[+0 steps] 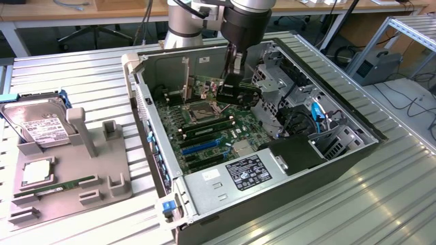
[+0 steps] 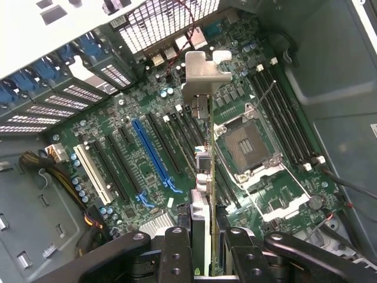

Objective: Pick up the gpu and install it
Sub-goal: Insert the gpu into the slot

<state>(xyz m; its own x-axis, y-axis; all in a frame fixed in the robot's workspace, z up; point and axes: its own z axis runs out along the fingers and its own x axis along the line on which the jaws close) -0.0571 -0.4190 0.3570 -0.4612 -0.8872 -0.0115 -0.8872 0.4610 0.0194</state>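
Observation:
The gpu (image 2: 204,154) hangs edge-on between my fingers (image 2: 177,250), its silver end bracket (image 2: 203,73) pointing away from the wrist camera. My gripper (image 2: 206,247) is shut on the card's near end. In the exterior view the gripper (image 1: 232,76) is lowered into the open computer case (image 1: 136,87), holding the dark card (image 1: 240,92) just above the motherboard (image 1: 204,130), near the CPU socket (image 1: 204,108). Seen from the wrist, the card sits above the black memory slots between the long blue slot (image 2: 150,153) and the CPU socket (image 2: 244,144). I cannot tell whether it touches a slot.
A grey fixture tray (image 1: 68,196) at the exterior view's left holds a hard drive (image 1: 38,122), a RAM stick (image 1: 65,184) and a CPU (image 1: 38,173). Inside the case are the power supply (image 1: 248,173), drive cages (image 1: 272,81) and cables (image 1: 317,115).

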